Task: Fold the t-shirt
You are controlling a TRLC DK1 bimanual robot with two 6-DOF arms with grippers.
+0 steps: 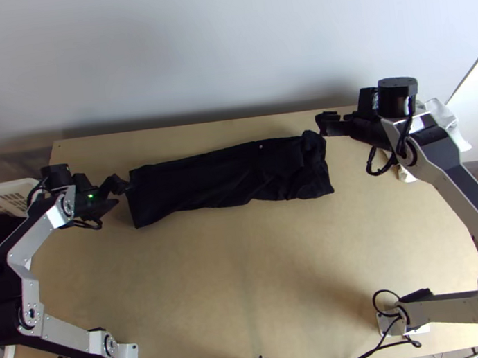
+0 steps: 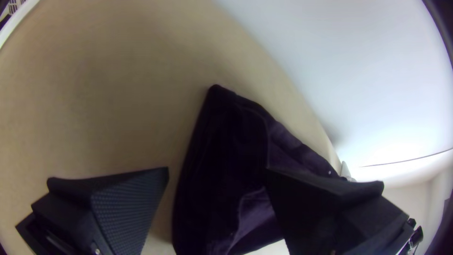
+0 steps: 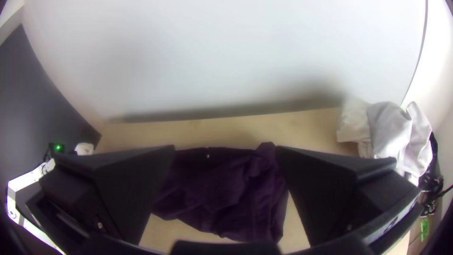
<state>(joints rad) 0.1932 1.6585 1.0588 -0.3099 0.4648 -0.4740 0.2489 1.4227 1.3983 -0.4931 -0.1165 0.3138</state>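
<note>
"Starting at the grippers, what can be made out?"

"Both are set wide. The left gripper (image 2: 217,168) is held, fingers well apart, at the nine-o'clock end of the t-shirt (image 1: 218,181); the right gripper (image 3: 225,147) is spread likewise, near its two-o'clock corner. No cloth is seen to be pinched."

"And where is the t-shirt laid, with the top view read as a dial?"

"At twelve o'clock from the middle of the table (image 1: 252,282), as a long dark strip stretched from nine to three."

"How much is done, then?"

"The width is judged to be folded in. The length is left: by the look of it, an end is to be brought across, and the rumpled three-o'clock end could be smoothed first."

"What can't be told?"

"The layers can't be counted in cloth so dark, nor the sleeves picked out. Whether the nine-o'clock edge is touched by the left gripper can't be judged either. Farther out, toward two o'clock, a white cloth (image 3: 391,127) is partly hidden in the top view by the right arm (image 1: 477,212); between nine and ten, a basket (image 1: 13,184) is cut off by the view's edge."
</note>
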